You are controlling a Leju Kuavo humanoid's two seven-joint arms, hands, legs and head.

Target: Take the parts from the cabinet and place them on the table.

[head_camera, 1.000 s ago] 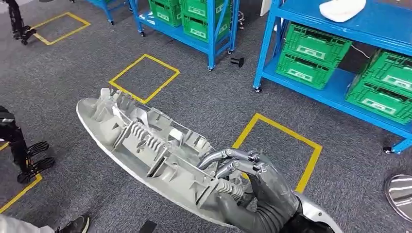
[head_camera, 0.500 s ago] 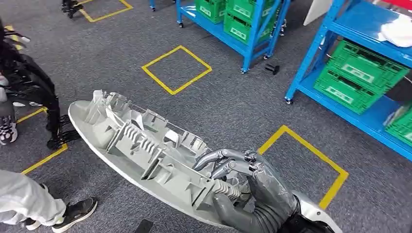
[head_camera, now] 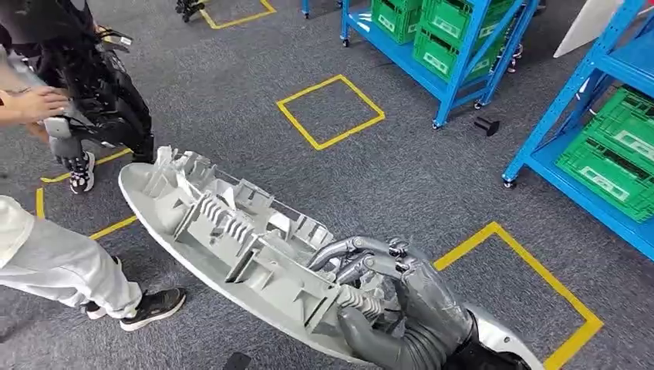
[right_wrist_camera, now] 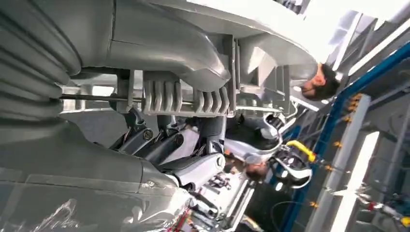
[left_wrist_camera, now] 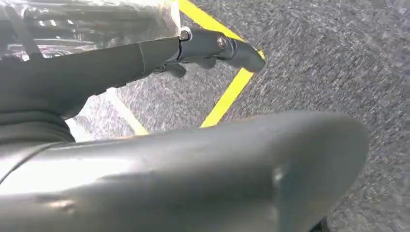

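Observation:
A long grey plastic part (head_camera: 231, 231) with ribs and clips on its inner face lies slanted across the head view, over the carpet. My right hand (head_camera: 401, 301) grips its near end, fingers curled over the ribbed edge. The right wrist view has the same part (right_wrist_camera: 193, 96) close up, with the right hand's dark fingers (right_wrist_camera: 193, 169) wrapped under it. In the left wrist view my left hand (left_wrist_camera: 145, 58) hangs above the carpet with a dark finger stretched out straight and nothing in it.
Blue racks with green crates stand at the back (head_camera: 432, 38) and right (head_camera: 617, 154). Yellow tape squares (head_camera: 330, 112) mark the grey carpet. A person in white trousers (head_camera: 62, 262) stands close at left. Another dark robot (head_camera: 100, 85) is farther back, a person's hand (head_camera: 38, 104) on it.
The camera has turned left: racks and tape squares slid right, while the person and the dark robot came into view at left. The part stays in my right hand.

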